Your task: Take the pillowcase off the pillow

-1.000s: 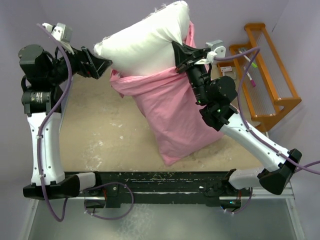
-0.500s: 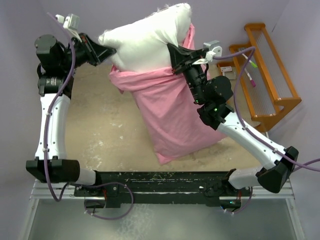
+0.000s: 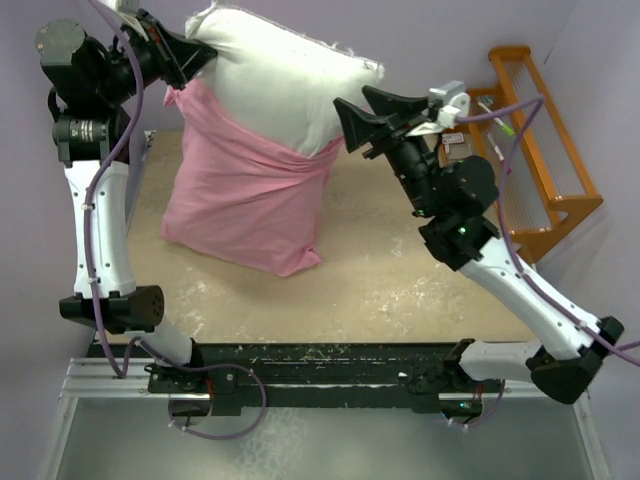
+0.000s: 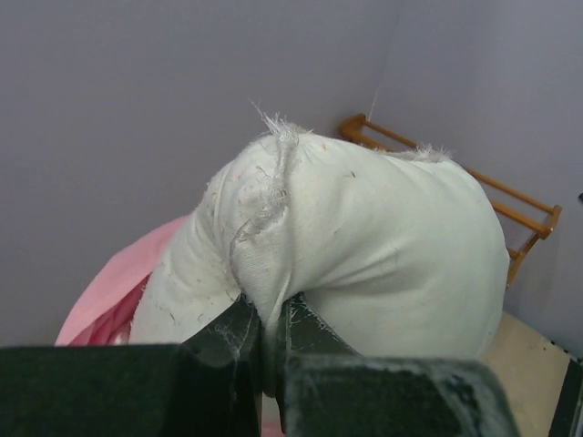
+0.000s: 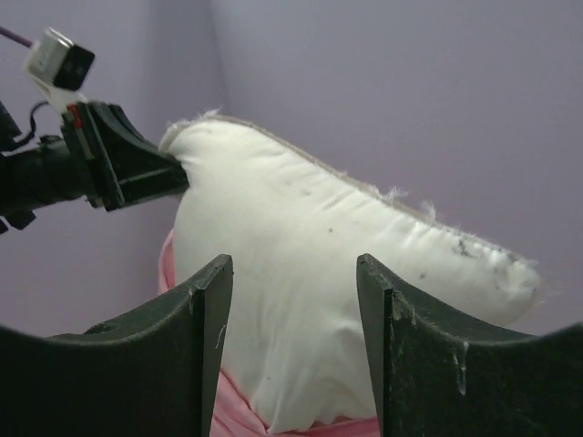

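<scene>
The white pillow (image 3: 285,85) hangs in the air at the back left, its lower half still inside the pink pillowcase (image 3: 245,200), whose bottom end rests on the table. My left gripper (image 3: 197,48) is shut on the pillow's upper left corner; in the left wrist view the jaws pinch a fold of the pillow (image 4: 383,237) at the frayed seam, with the pillowcase (image 4: 109,291) below left. My right gripper (image 3: 350,125) is open just right of the pillow, holding nothing. In the right wrist view the pillow (image 5: 319,218) and pillowcase (image 5: 232,414) show between its spread fingers.
An orange wooden rack (image 3: 540,150) stands at the right edge of the tan table (image 3: 400,280). Purple walls close in at the back and left. A black rail (image 3: 320,360) runs along the near edge between the arm bases.
The left gripper closed on the pillow's corner and pulled it up and to the left. The right gripper let go, opened and stayed roughly in place. The pillowcase swung left with the pillow.
</scene>
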Robot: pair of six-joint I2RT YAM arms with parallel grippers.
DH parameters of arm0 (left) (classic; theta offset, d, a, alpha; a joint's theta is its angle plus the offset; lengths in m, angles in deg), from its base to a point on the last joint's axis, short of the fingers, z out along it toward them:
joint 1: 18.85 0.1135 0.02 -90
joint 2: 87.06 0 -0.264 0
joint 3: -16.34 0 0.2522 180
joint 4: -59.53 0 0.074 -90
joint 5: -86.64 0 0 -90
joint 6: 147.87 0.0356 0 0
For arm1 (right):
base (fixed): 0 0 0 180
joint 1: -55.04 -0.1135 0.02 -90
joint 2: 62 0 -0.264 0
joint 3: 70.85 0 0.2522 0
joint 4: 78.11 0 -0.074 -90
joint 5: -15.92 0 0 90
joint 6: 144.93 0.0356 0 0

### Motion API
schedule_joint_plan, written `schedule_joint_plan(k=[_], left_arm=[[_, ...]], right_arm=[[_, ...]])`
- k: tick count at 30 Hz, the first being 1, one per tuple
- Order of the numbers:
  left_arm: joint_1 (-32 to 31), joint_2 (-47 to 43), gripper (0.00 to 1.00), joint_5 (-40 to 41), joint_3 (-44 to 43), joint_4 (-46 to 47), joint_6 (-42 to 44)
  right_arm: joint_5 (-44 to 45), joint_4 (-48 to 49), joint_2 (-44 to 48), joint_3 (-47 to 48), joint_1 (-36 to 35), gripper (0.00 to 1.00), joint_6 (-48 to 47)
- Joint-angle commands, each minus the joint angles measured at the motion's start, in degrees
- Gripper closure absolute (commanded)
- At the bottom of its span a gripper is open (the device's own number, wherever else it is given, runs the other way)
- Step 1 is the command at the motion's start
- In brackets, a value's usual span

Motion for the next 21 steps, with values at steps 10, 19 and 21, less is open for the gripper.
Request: schedule_joint_plan(k=[10, 19, 21], left_arm=[[-8.5, -11.4, 1.0, -9.8, 14.3, -9.6, 16.3], [-10.4, -13.4, 1.0, -9.2, 15.6, -15.6, 24.2], [-10.8, -13.5, 1.0, -9.2, 15.8, -15.9, 24.4]], right_arm=[[-21.9, -36.4, -8.8, 31.7, 0.1, 0.31, -8.0], [-25.7, -48.6, -14.6, 38.1, 0.1, 0.24, -13.3], [-25.9, -51.5, -15.2, 38.4, 0.1, 0.23, -14.3]])
